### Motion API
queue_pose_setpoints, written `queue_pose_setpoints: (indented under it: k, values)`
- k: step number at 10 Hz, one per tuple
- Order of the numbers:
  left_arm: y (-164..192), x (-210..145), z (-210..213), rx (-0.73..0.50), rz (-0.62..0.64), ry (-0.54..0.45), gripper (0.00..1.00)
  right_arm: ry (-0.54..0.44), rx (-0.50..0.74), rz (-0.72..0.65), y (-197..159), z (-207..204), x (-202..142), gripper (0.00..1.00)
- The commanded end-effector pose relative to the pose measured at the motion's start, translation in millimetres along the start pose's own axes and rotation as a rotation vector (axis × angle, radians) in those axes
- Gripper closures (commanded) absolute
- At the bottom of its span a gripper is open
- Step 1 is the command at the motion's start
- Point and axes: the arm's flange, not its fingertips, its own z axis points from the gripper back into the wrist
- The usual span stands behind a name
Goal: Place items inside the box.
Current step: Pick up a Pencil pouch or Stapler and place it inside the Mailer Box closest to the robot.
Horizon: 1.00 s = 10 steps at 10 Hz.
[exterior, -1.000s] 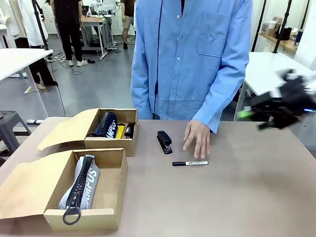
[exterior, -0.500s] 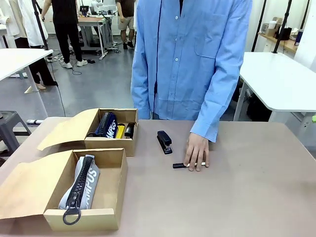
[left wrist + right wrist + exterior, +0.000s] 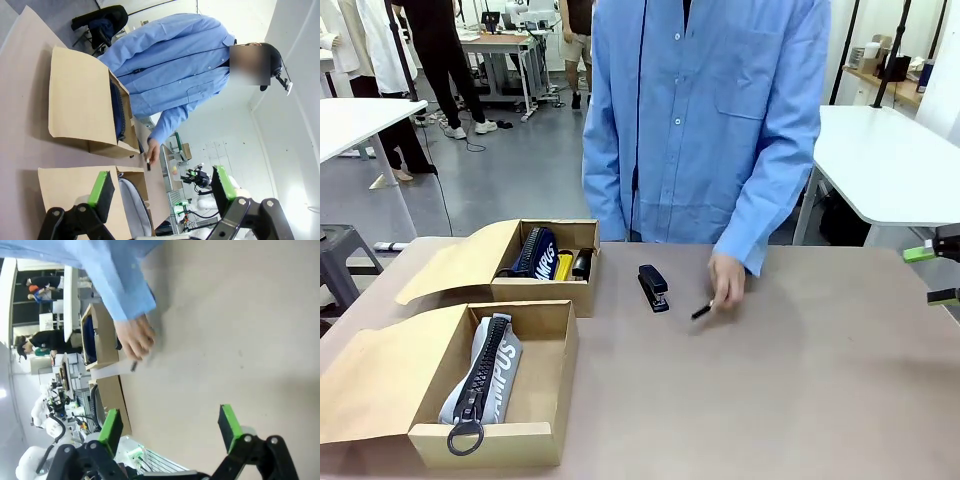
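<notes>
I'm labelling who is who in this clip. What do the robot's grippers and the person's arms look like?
The left gripper and the right gripper look alike: black linked jaws with round pivot bolts, each tipped with a bright green rectangular pad. The person wears a light blue buttoned shirt; its long sleeves end in cuffs at the wrists.

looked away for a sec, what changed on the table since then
The hand took hold of the marker and tipped it up off the table. The right fingers drew back rightward and lower, open. The stapler, boxes and pouch stayed put.
</notes>
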Motion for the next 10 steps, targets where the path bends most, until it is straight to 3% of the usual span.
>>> queue_pose_setpoints:
  k: [1,4,7,9,10]
  values:
    - [-1.3,-0.3,-2.3,-0.02,-0.022,-0.012,0.0,0.009,-0.008,0.071,12.2,-22.2,-48.1,0.0]
    - [-1.3,-0.3,-2.3,-0.02,-0.022,-0.012,0.0,0.08,-0.108,0.184,96.9,-66.5,-38.0,0.0]
    - [-1.3,-0.3,-2.3,-0.02,-0.022,-0.012,0.0,0.228,-0.367,0.31,216.3,-159.2,-34.3,0.0]
    - [-1.3,-0.3,-2.3,-0.02,-0.022,-0.012,0.0,0.25,-0.539,0.357,280.8,-227.4,-48.0,0.0]
    - [-1.3,-0.3,-2.3,-0.02,-0.022,-0.012,0.0,0.259,-0.607,0.377,297.0,-250.9,-54.2,0.0]
